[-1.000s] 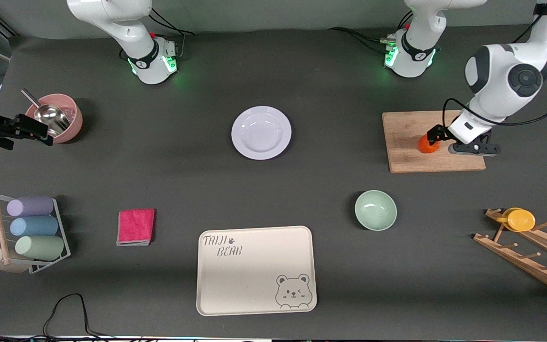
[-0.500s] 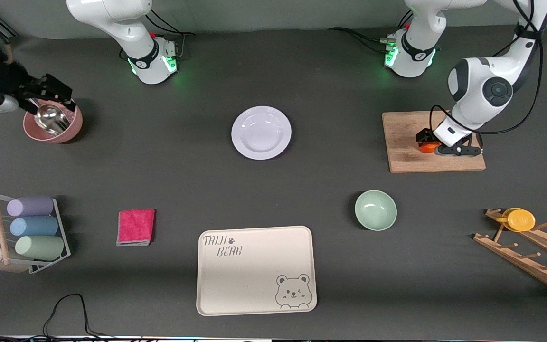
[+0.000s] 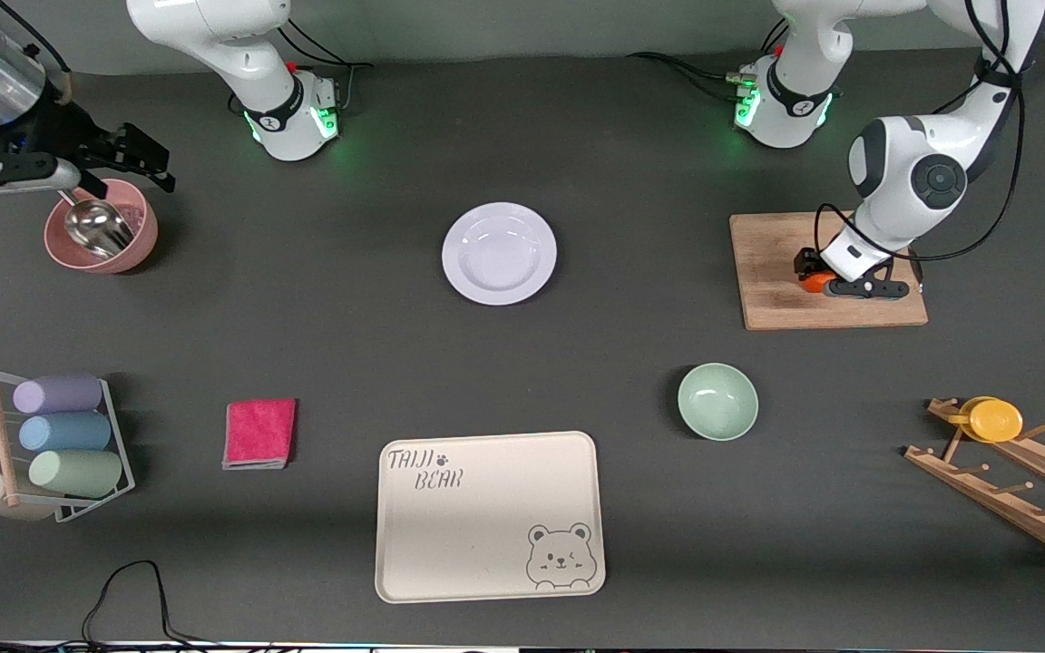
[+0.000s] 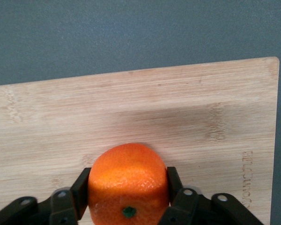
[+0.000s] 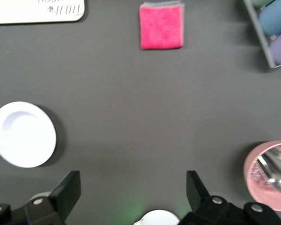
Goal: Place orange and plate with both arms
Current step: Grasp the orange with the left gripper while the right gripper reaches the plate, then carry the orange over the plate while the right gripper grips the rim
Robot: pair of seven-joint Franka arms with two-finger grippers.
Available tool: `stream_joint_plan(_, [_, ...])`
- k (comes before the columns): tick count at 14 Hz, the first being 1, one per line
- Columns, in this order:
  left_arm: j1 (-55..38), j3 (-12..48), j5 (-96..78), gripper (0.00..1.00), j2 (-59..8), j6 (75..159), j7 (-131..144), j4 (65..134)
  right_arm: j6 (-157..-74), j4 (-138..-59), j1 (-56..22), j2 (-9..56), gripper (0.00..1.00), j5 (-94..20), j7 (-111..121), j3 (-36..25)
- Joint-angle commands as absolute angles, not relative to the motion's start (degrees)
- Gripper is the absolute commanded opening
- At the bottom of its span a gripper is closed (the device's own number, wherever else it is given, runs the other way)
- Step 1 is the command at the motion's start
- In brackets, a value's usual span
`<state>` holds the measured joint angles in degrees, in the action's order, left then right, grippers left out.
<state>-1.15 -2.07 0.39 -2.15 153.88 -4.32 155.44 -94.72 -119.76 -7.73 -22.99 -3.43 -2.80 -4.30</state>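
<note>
Over the last second the left gripper (image 3: pixel 815 276) came down onto the orange (image 3: pixel 814 282) on the wooden cutting board (image 3: pixel 776 263) at the left arm's end of the table, and its fingers, spread a moment earlier, closed in; in the left wrist view the two dark pads (image 4: pixel 80 191) pressed against either side of the orange (image 4: pixel 128 190), which sat pinched between them with its green stem dot facing the camera. The fruit looked to be resting on the board, or just off it, so the lift had probably not begun. That meant the first grasp of the task was likely secured, and the orange seemed ready to be carried off the board. The right gripper (image 3: pixel 114 159) had meanwhile swung sideways near the pink bowl (image 3: pixel 102 238) holding a metal scoop (image 3: pixel 92 225), and now hung over the table just by that bowl at the right arm's end, its fingers spread wide and holding nothing, as the right wrist view (image 5: pixel 133 190) showed. The plate (image 3: pixel 499 252) lay untouched in the middle of the table, well apart from both grippers and farther from the front camera than the cream bear tray (image 3: pixel 490 514); the right arm's move looked like the start of a reach toward the pink bowl
</note>
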Motion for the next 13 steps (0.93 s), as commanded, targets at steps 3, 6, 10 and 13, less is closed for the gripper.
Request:
stream_joint_plan(3, [-0.4,-2.2,-0.1,0.14,-1.1,153.0,-3.6,154.9,-96.9,-126.9,-8.0,-25.5,1.0,-11.7,-2.4,-5.9])
stream_joint_plan(6, [-0.9,-2.0,-0.1,0.14,3.2,141.6,-0.5,149.4,-98.0,-131.6,-8.0,-25.4,1.0,-20.0,5.3,-9.3])
stream_joint_plan(10, [-2.2,1.0,-0.1,0.14,7.6,121.9,7.1,137.0,-101.2,-140.3,-8.0,-24.7,1.0,-32.4,15.8,-11.8])
stream_joint_plan(13, [-2.4,6.9,-3.0,0.14,7.5,108.7,19.4,124.6,-104.8,-145.7,-8.0,-21.6,1.0,-42.3,24.8,-12.0])
